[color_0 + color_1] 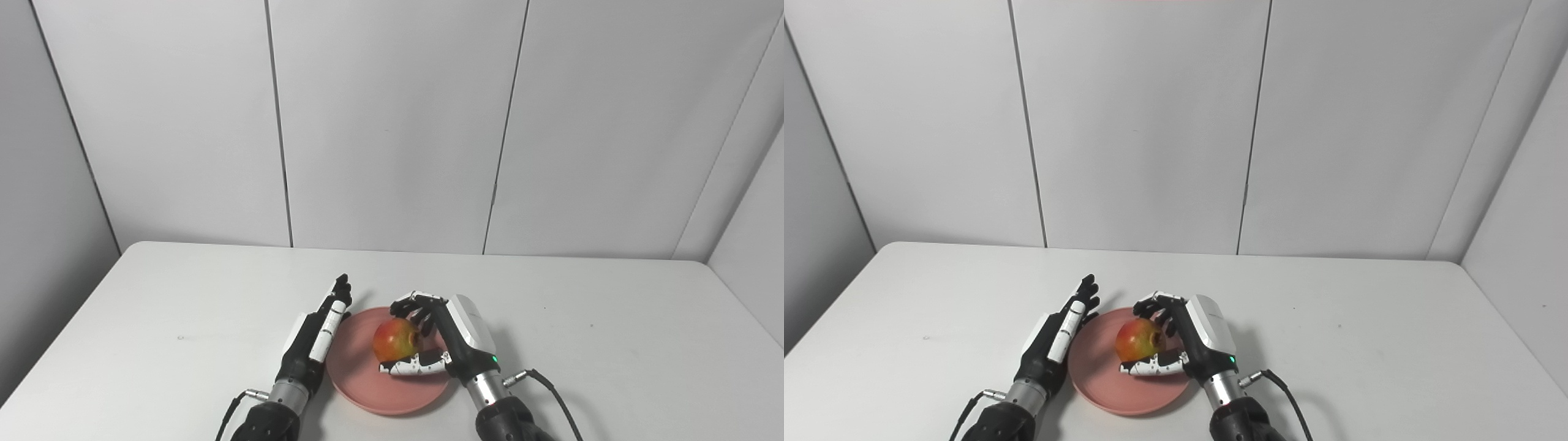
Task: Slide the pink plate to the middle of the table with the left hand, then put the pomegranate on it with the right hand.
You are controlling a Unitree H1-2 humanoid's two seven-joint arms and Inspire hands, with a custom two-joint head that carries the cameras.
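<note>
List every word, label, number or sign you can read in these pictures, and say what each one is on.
None: no readable text shows anywhere.
The pink plate, the pomegranate, the table and the wall panels are all unmarked.
The right hand shows only a small green light, no lettering.
The left hand bears no lettering either.

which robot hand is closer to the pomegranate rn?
Right. The right robot hand is wrapped around the pomegranate over the pink plate. The left robot hand lies flat beside the plate's left rim, apart from the fruit.
</note>
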